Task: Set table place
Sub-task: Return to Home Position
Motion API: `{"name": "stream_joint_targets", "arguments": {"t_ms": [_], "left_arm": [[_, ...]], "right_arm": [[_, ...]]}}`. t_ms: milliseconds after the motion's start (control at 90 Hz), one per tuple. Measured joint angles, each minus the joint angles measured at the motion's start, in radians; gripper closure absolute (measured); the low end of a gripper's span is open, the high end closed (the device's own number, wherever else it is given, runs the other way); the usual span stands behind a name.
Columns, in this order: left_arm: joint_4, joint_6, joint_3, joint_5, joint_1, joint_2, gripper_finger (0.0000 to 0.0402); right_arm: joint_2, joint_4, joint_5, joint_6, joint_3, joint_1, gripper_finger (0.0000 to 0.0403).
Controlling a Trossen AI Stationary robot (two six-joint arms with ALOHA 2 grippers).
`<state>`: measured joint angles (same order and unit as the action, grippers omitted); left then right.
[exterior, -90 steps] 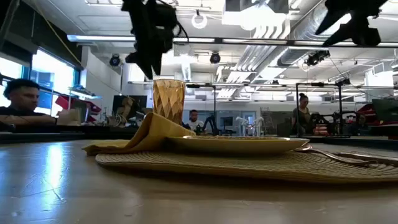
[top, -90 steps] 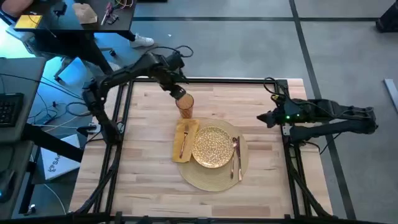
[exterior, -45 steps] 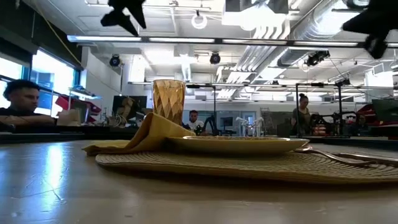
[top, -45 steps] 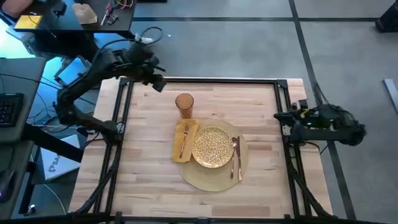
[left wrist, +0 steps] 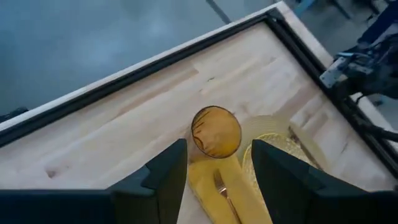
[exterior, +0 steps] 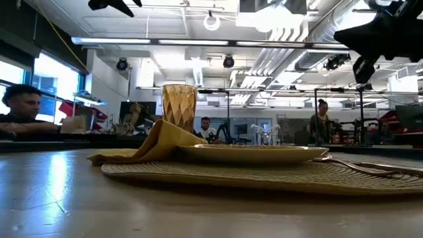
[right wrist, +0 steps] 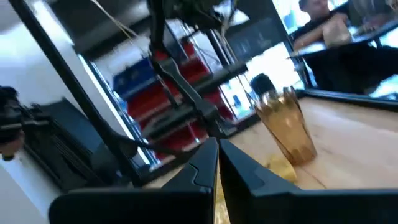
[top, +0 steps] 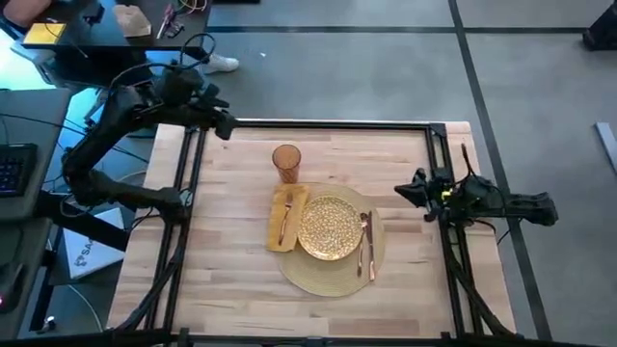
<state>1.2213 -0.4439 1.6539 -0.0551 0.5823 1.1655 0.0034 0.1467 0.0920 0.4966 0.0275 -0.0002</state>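
Observation:
The place setting lies mid-table. A round straw mat (top: 333,275) carries a glittery gold plate (top: 330,227). A yellow napkin (top: 275,236) lies partly on the mat's left edge with a fork (top: 285,220) on it. More cutlery (top: 366,243) lies right of the plate. The amber tumbler (top: 286,162) stands upright on the wood just beyond the napkin. My left gripper (top: 224,125) hangs open, high over the table's far left corner, apart from the tumbler (left wrist: 216,132). My right gripper (top: 400,191) is shut near the right edge, pointing toward the setting, touching nothing.
A black rail frame (top: 328,123) edges the light-wood table. Bare wood lies left of the setting and along the near edge. A dark desk (top: 106,39) with clutter stands beyond the far left corner. People sit in the room behind (exterior: 20,109).
My left gripper has drawn away from the tumbler, going up and toward the table's far left corner; the tumbler stays upright where it stood. My right arm has pulled back over the right edge, then reached in again toward the setting, lower than before.

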Motion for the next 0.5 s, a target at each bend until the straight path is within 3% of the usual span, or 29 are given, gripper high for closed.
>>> {"name": "stream_joint_targets", "arguments": {"t_ms": [244, 500], "left_arm": [[-0.066, 0.026, -0.085, -0.019, 0.000, -0.099, 0.0238], [-0.347, 0.053, -0.440, -0.034, 0.000, -0.360, 0.0238]], "right_arm": [[0.002, 0.009, 0.044, 0.020, -0.019, 0.000, 0.0403], [0.001, -0.020, 0.055, 0.080, -0.019, 0.000, 0.0403]]}}
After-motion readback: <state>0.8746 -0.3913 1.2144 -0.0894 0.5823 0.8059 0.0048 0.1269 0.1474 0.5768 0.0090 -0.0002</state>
